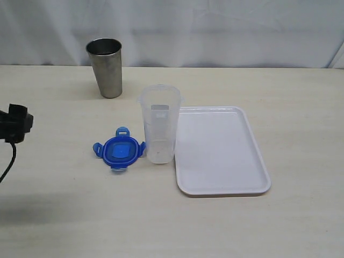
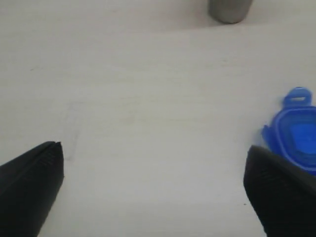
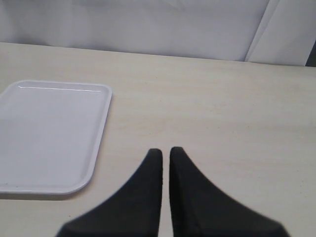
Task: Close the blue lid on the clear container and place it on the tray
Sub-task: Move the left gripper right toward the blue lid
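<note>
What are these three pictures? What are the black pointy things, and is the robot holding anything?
It is a robot with two arms, and each arm ends in a claw. One picture looks at the whole table from outside. The other two come from little cameras on the robot's wrists, so the black points are the claws seen close up.

The left claw is wide open. The right claw is shut. Neither one holds anything.

On the table lie a blue lid, a tall clear container standing right next to it with no lid on, a flat white tray, and a shiny metal cup farther back. The tray has nothing on it.
</note>
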